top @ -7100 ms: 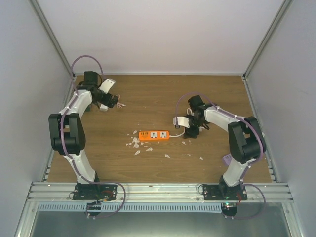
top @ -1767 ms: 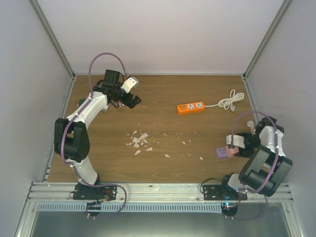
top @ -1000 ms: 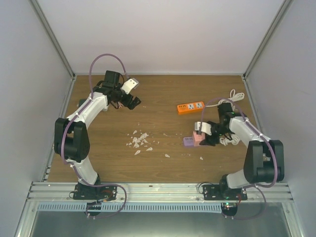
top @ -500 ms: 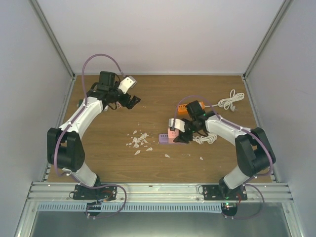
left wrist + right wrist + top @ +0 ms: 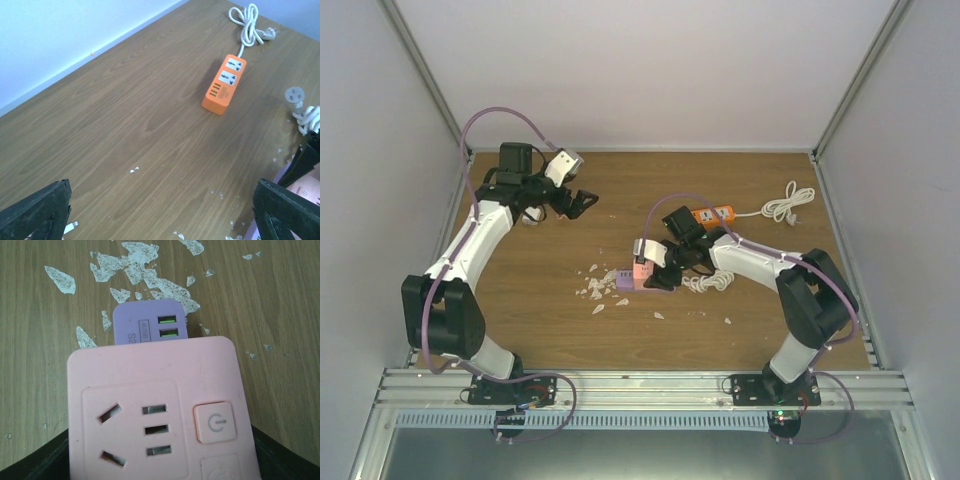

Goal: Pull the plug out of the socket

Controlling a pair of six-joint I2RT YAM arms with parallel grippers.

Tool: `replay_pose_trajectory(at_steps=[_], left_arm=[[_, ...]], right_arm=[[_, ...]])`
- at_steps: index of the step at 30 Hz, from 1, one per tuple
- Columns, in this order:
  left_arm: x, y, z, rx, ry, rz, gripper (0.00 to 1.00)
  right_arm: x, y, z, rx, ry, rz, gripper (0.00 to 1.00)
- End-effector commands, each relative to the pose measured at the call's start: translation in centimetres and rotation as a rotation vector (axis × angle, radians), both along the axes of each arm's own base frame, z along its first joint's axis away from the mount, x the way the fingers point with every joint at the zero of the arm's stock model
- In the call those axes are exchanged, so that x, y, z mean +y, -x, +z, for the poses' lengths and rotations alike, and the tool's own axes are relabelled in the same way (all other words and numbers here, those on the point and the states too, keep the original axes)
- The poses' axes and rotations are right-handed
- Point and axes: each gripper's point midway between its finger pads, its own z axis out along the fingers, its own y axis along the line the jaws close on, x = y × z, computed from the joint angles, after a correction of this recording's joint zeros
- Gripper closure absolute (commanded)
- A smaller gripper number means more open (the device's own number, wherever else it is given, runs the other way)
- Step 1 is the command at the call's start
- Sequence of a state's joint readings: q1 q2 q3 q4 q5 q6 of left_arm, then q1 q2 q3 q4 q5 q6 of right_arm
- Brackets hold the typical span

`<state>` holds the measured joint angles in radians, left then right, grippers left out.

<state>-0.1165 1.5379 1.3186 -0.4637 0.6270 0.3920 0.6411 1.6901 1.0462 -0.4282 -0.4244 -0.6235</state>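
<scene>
Top view: your R gripper point(image 5: 647, 272) clamps the pink plug point(image 5: 642, 270) by its sides, prob. to pull it off; the purple socket point(image 5: 624, 283) sticks out past the fingertips, free for a second grip; long axis runs fingers-to-socket, pointing left at the flakes point(image 5: 595, 288); L gripper point(image 5: 577, 203) hangs wide, empty, well apart.

L wrist view: fingers point(image 5: 35, 210) spread wide, nothing btw them; a socket corner shows just beyond one finger.

R wrist view: plug fills the gap btw the fingers point(image 5: 30, 467), face up; socket straight ahead of the tips, USB ports up, over the flakes; unplugging not yet done, I'd say.
</scene>
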Motion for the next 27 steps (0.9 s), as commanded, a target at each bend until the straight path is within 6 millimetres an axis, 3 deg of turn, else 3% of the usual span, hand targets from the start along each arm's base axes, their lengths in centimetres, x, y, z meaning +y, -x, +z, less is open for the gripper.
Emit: replay_pose_trajectory(at_steps=[1,5,12,20,27], left_arm=[[-0.5,1.6,0.9,-0.023,0.002,-0.074,0.01],[-0.5,2.6,0.5,-0.025,-0.025,-0.103,0.01],[-0.5,4.2,-0.6,0.002,-0.066,-0.143,0.01],[-2.0,6.7,-1.5,-0.018,-0.09,-0.24,0.01],[-4.9,9.4,-4.5,0.012,-0.129,-0.359,0.01]], right_arm=[[1.3,0.6,1.0,0.054,-0.034,0.013,0.28],[1.9,0.4,2.3,0.047,-0.053,0.036,0.16],[2.1,1.3,5.0,0.024,-0.102,0.104,0.09],[-1.3,3.3,5.7,0.045,-0.119,0.15,0.09],[-4.9,3.9,3.8,0.08,-0.129,0.108,0.14]])
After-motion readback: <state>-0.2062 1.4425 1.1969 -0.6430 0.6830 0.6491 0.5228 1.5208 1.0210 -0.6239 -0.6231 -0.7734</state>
